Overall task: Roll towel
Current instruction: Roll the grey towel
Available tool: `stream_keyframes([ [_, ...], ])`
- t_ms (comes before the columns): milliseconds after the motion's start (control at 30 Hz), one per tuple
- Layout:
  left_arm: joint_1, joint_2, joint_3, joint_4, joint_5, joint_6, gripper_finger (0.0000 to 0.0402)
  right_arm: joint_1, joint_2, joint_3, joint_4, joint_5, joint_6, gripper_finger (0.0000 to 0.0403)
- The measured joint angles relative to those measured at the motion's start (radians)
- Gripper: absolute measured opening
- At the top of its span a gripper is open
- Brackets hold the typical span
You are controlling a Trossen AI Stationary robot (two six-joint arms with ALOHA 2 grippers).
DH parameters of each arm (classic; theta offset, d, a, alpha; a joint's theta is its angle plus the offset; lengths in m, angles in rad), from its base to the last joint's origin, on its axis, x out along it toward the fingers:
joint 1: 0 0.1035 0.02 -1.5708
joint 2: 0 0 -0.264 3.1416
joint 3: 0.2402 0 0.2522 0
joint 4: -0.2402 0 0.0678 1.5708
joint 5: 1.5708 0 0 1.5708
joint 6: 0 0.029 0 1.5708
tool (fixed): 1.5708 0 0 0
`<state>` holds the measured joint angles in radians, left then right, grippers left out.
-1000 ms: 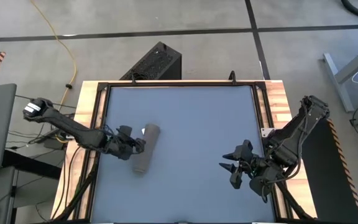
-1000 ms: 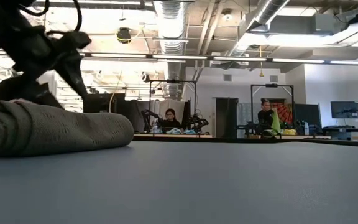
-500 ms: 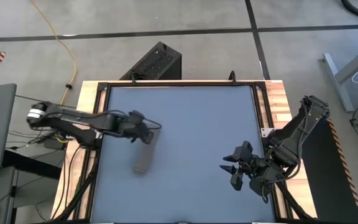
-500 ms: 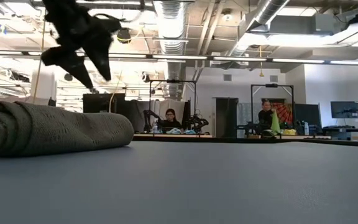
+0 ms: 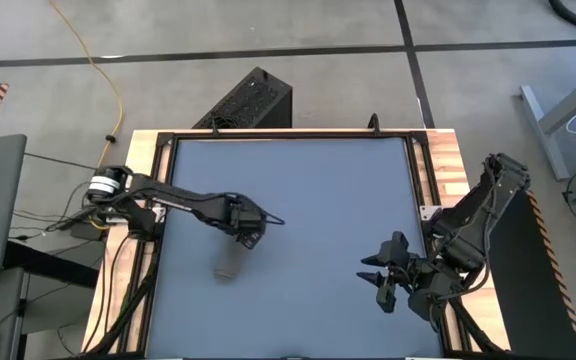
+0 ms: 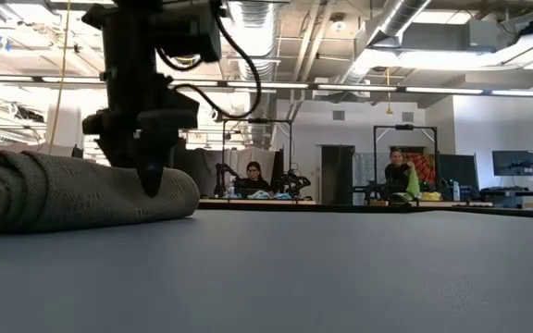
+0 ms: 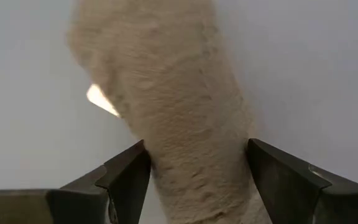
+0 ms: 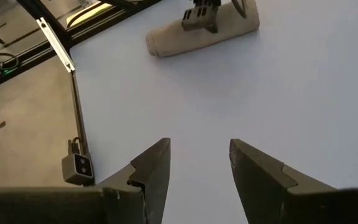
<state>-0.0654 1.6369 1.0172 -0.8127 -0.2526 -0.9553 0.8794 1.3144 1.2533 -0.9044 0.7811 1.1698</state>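
**Rolled towel lying on the mat, left gripper poised over it**

From the high view, the towel [image 5: 230, 262] is lying as a rolled cylinder on the left half of the grey table [image 5: 308, 180], part of it hidden under the left arm. The left gripper [image 5: 253, 229] is hanging directly above the roll's far end. The right gripper [image 5: 376, 277] is waiting well apart, near the table's right edge, with its fingers spread and nothing between them.

In the low view, the towel [image 6: 72, 190] is sitting at the left as a thick roll resting on the tabletop. The left gripper [image 6: 148, 176] is pointing down in front of it, its tip reaching the upper part of the roll. Beyond the table, two people [image 6: 253, 176] are sitting at benches in the room behind.

In the left wrist view, the left gripper [image 7: 197, 171] is standing wide, its two fingers [image 7: 126, 174] straddling the towel [image 7: 173, 106], one on each side of the roll; whether they are pressing it cannot be told. A small white tag [image 7: 101, 99] is showing at the roll's side.

In the right wrist view, the right gripper [image 8: 199, 165] is spread over bare table, holding nothing. The towel [image 8: 197, 34] is lying far off with the left gripper [image 8: 201, 18] over it.
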Motion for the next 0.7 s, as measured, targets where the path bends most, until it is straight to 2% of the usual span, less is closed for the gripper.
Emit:
stream_keyframes([
  [167, 0.000, 0.050, -0.015, 0.007, 0.049, -0.017, 0.0254, 0.003, 0.000, 0.000, -0.003, 0.001, 0.000, 0.0191],
  [367, -0.013, 0.028, -0.122, 0.098, 0.118, -0.124, 0.0254, 0.011, 0.000, 0.000, -0.002, 0.001, 0.000, 0.0191],
  [500, -0.080, -0.004, -0.175, 0.116, 0.088, -0.315, 0.0254, 0.020, 0.000, 0.000, 0.000, 0.001, 0.000, 0.0191],
  [633, -0.182, -0.037, -0.217, 0.104, 0.021, -0.619, 0.0254, 0.020, 0.000, 0.000, 0.000, 0.002, 0.000, 0.0191],
  [700, -0.238, -0.045, -0.229, 0.097, 0.000, -0.725, 0.0254, 0.020, 0.000, 0.000, -0.001, 0.002, 0.000, 0.0191],
])
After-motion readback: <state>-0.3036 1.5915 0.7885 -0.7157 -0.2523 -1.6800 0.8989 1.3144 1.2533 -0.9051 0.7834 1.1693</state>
